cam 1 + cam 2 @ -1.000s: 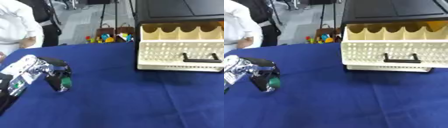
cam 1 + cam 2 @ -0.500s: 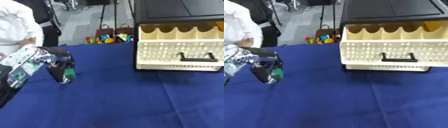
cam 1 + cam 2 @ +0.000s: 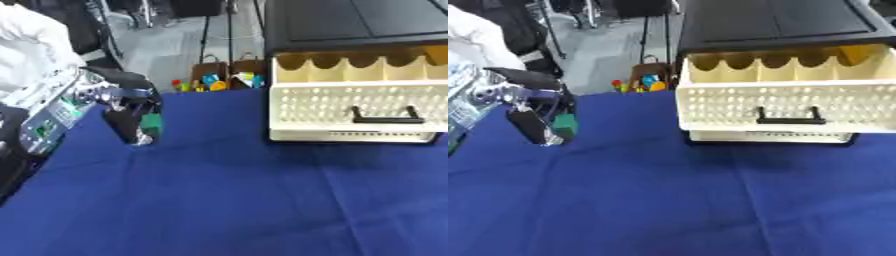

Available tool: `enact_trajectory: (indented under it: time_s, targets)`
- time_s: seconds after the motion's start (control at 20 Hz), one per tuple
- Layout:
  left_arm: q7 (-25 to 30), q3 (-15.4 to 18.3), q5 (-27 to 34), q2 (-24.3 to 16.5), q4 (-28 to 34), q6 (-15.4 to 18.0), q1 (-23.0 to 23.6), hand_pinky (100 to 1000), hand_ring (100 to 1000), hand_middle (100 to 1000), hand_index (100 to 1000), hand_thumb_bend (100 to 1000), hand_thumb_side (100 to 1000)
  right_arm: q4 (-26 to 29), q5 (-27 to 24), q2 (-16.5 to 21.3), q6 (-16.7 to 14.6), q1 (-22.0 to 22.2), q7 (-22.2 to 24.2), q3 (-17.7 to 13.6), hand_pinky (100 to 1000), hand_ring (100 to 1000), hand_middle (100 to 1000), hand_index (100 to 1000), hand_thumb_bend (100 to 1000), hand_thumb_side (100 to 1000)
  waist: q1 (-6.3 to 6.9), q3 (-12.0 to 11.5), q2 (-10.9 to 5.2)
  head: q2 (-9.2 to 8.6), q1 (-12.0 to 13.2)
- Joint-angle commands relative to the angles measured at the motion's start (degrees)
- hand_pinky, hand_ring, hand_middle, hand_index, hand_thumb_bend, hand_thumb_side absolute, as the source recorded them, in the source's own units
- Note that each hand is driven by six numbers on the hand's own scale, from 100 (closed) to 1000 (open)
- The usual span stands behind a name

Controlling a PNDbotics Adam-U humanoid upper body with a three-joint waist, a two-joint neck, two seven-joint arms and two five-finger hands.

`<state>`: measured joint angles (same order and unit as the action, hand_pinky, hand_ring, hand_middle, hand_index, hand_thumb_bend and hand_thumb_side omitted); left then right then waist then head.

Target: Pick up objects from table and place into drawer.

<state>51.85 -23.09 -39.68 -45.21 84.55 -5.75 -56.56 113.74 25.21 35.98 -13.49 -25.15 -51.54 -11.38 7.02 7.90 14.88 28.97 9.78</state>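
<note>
The robot's left hand (image 3: pixel 122 107), black with silver joints, is seen at the left side of the view, raised above the dark blue cloth-covered table (image 3: pixel 227 200). Its fingers (image 3: pixel 131 127) are curled downward around a small object, with green showing, which is held off the cloth; what the object is cannot be made out. The forearm behind the hand carries silver plates and a green-lit panel (image 3: pixel 48 117). At the right far side of the table a cream perforated plastic drawer (image 3: pixel 785 107) is pulled open from a black cabinet (image 3: pixel 776 22), with a black bar handle (image 3: pixel 787 119) on its front. Scalloped cream dividers (image 3: pixel 754 65) are seen inside the open drawer, and a yellow patch (image 3: pixel 857 52) shows in its far right compartment. A lower cream drawer front (image 3: pixel 772 136) is seen just beneath. The held object is well apart from the drawer, to its left. Beyond the table's far edge, small brown boxes with colourful items (image 3: pixel 219 80) stand on the grey floor. The right hand is not seen in either view.
</note>
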Motion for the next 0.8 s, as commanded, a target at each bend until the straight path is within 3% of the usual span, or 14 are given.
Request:
enact_trajectory:
  time_s: [0.05, 0.1, 0.15, 0.8]
  targets:
    - [0.11, 0.96, -0.32, -0.22, 0.22, 0.35, -2.6, 305, 362, 410, 551, 113, 294, 0.85, -0.5, 0.81, -0.47, -0.39, -0.43, 0.17, 345, 492, 458, 728, 137, 736, -0.19, 0.17, -1.48, 0.61, 0.06]
    - [0.11, 0.97, -0.44, 0.17, 0.17, 0.47, -3.31, 304, 362, 410, 550, 100, 428, 0.85, -0.56, 0.78, -0.48, -0.42, -0.43, 0.32, 345, 492, 458, 728, 121, 752, -0.13, 0.28, -1.65, 0.72, -0.03]
    - [0.11, 0.98, -0.58, 0.56, 0.06, 0.58, -4.01, 303, 361, 409, 550, 109, 291, 0.85, -0.62, 0.73, -0.48, -0.46, -0.43, 0.45, 345, 492, 458, 728, 137, 736, -0.08, 0.38, -1.8, 0.81, -0.06]
    - [-1.03, 3.8, -4.91, 7.19, -5.15, 0.55, -12.96, 272, 345, 399, 536, 100, 271, 0.85, -1.22, 0.33, -0.67, -0.96, -0.43, 2.39, 343, 486, 452, 728, 138, 736, 0.75, 2.29, -2.21, 1.61, 1.67]
